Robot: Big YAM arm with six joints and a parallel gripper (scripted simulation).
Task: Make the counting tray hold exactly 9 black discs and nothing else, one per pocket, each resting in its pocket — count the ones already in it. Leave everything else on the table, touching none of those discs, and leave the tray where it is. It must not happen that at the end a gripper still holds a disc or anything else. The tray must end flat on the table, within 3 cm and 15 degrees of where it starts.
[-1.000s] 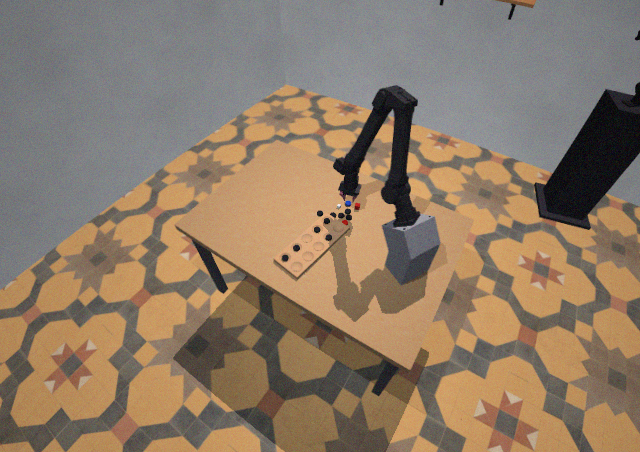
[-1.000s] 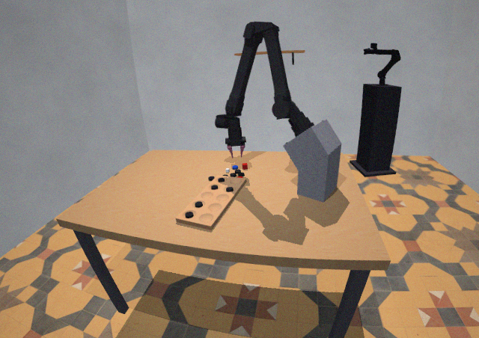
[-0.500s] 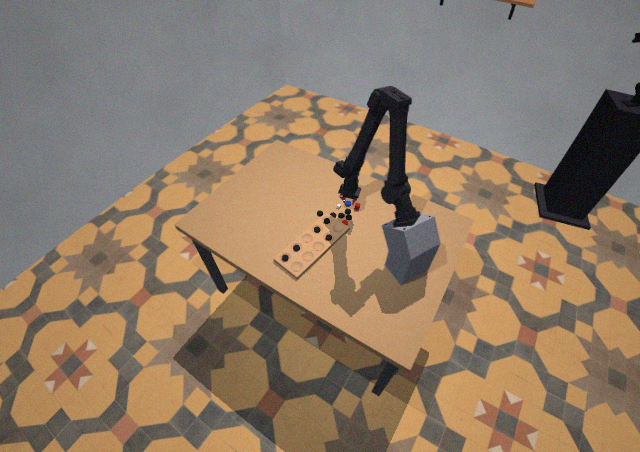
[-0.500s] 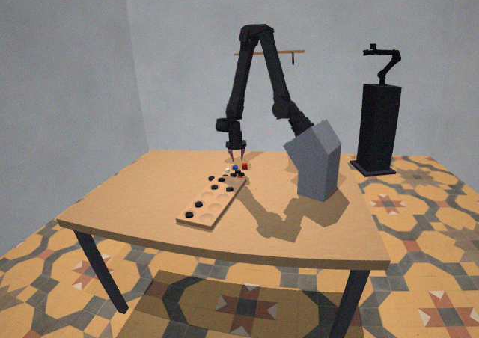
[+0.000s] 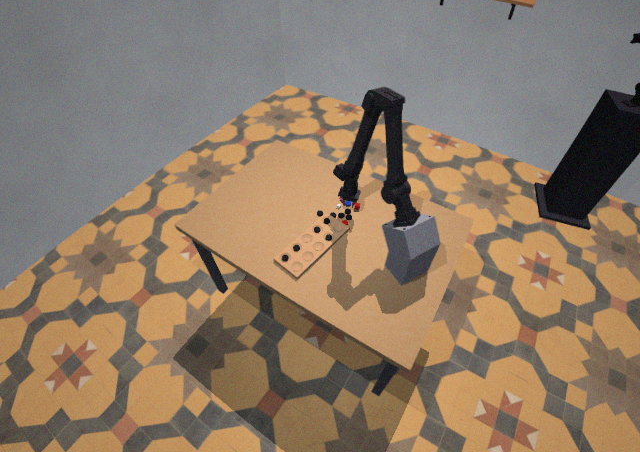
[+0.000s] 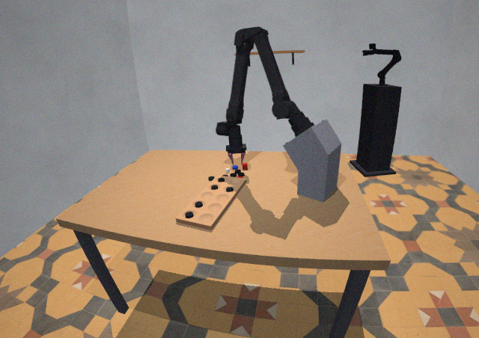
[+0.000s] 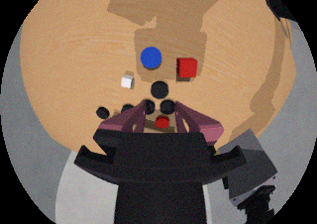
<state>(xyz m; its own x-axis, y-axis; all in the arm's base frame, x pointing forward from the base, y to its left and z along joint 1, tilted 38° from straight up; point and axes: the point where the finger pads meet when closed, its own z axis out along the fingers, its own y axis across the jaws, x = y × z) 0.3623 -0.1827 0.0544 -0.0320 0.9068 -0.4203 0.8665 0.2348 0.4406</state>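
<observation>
Starting at the left of the bench (image 5: pixel 248 199) (image 6: pixel 135 195) (image 7: pixel 59 70), five black discs can be counted in the tray (image 5: pixel 296 257) (image 6: pixel 202 209) (image 7: pixel 159 130), so four more appear to be needed, and a miscount would leave it one short or one over, since five lie loose. The seated discs could be nudged if the arm were brought too low across them. The outlying disc (image 5: pixel 320 213) (image 6: pixel 211 178) (image 7: pixel 102 112), just beside the tray's far end, stands apart from most of its fellows and should be the easier grasp, though the tray's edge could be struck by a finger. Further right, the clustered discs (image 5: pixel 341 215) (image 6: pixel 233 174) (image 7: pixel 149 106) are packed closely; a second one could be pushed away or pinched if the fingers are lowered off centre. The white cube (image 5: pixel 338 206) (image 6: pixel 227 170) (image 7: pixel 127 81) could be clipped on the way down. The red disc (image 5: pixel 344 222) (image 6: pixel 240 177) (image 7: pixel 161 121), by the tray's far end, might be swept into a pocket. The jaws (image 5: pixel 348 200) (image 6: pixel 237 163) are held partly open above the bench, with nothing gripped. At the right, the blue disc (image 5: pixel 347 203) (image 6: pixel 235 167) (image 7: pixel 151 57) and red cube (image 5: pixel 357 206) (image 6: pixel 245 166) (image 7: pixel 187 67) could be disturbed by a wide approach.
</observation>
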